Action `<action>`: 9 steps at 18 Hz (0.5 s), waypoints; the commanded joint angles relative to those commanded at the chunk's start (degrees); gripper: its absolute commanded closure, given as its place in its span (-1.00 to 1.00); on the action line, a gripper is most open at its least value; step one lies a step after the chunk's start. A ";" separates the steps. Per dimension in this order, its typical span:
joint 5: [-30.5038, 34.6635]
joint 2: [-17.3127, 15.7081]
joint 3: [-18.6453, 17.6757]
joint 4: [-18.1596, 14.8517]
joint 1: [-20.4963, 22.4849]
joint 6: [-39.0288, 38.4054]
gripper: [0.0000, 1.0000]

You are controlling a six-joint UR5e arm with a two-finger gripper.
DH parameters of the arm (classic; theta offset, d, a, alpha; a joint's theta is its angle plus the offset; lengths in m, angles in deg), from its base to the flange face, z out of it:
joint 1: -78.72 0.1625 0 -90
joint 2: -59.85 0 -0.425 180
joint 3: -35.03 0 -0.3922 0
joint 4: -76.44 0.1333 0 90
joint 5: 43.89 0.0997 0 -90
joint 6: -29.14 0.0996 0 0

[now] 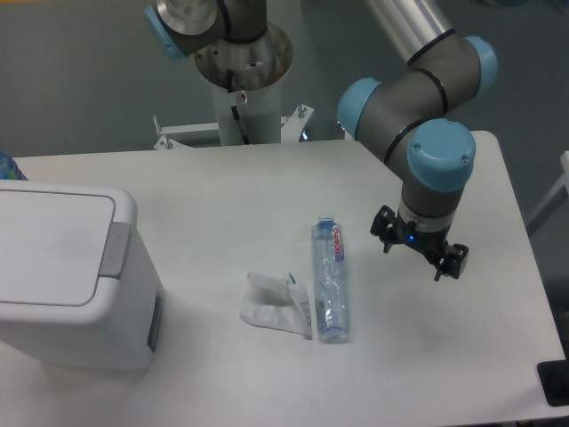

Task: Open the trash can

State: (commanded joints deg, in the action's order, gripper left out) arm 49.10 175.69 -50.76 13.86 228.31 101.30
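Observation:
The trash can (62, 276) is a large white boxy bin at the left edge of the table, its flat lid down and a grey push strip (113, 250) on its right rim. My gripper (418, 253) hangs over the right part of the table, far from the bin, pointing down. Its fingers stick out on either side of the wrist, spread wide open. Nothing is visibly held.
A clear plastic bottle (329, 280) with a blue cap lies on the table between bin and gripper. A crumpled clear wrapper (274, 304) lies just left of it. The arm's base column (242, 80) stands at the back. The table's right edge is close to the gripper.

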 joint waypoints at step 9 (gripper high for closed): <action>-2.37 -0.52 -2.46 6.67 -1.14 -5.68 -1.00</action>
State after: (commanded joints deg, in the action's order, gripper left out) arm 46.74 175.17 -53.21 20.54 227.17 95.62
